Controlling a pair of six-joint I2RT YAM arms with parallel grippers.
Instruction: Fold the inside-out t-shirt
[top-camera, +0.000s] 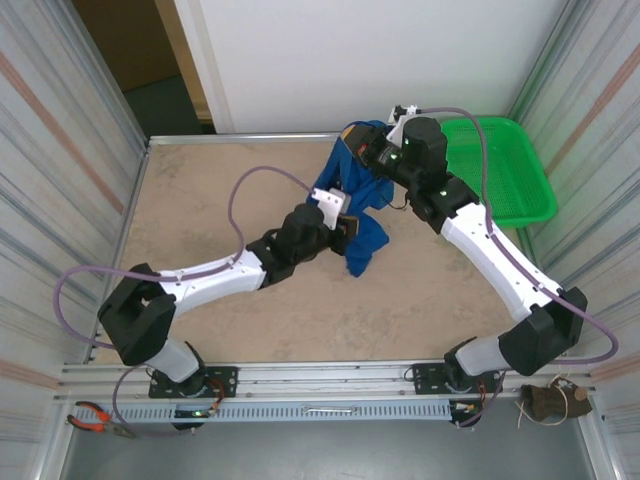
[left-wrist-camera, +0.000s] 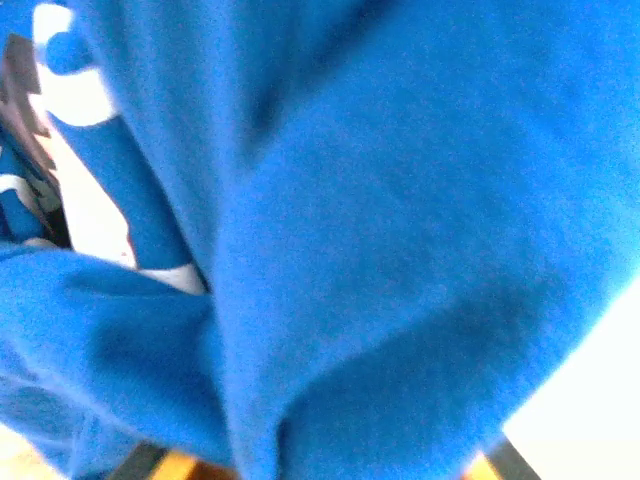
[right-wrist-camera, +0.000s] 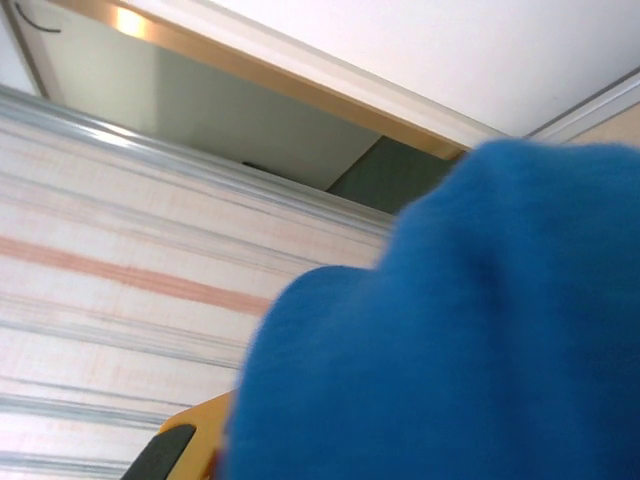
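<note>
Slippage worries us: the shirt (top-camera: 356, 212) hangs bunched over the far middle of the table (top-camera: 200, 190), its top pinched in our right gripper (top-camera: 368, 140). Our left gripper (top-camera: 347, 228) is buried in its lower folds and it is not yet closed, so it may catch several layers or none.

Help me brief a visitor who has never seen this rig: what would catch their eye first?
The royal-blue t-shirt, bunched and lifted at the far middle of the table, stands out first. The right gripper grips its top while the left gripper meets it lower down. Then the bright green basket in the far right corner.
</note>
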